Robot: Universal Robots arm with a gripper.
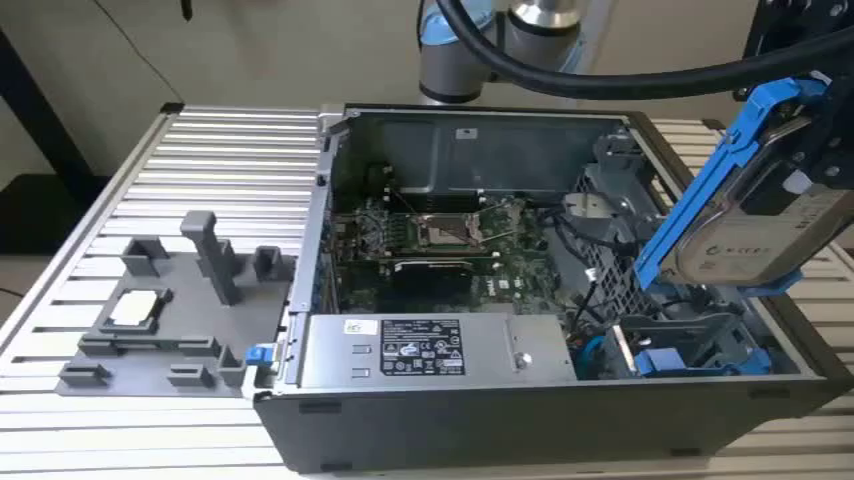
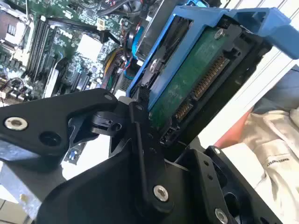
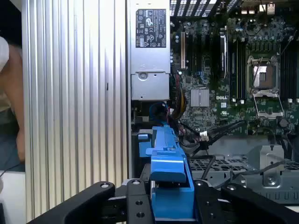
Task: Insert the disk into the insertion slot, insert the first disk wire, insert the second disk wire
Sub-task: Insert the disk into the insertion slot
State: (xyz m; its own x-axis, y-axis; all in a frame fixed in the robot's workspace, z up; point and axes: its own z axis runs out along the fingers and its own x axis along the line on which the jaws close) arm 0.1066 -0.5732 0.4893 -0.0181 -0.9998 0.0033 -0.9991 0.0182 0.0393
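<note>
Two black fingers of the pincer press in from either side of the disk, pinching it by its blue carrier, which the first wrist view sees edge-on. In the second wrist view the pincer grips the disk with the green circuit side and connector row facing the camera.

In the exterior view the pincer sits at the exterior view's right edge. It holds the disk in the air, steeply tilted, pale label outward, over the right end of the open case. The disk is not in the slot, which lies below it in the case's near right corner, dark grey with blue tabs.

Beside the slot, toward the exterior view's left, a grey labelled power box runs along the near wall. Behind it lies the green board, and black cables run between the board and the slot.

The case stands on a ribbed metal desk. A grey fixture sits on the desk, on the exterior view's left of the case.
</note>
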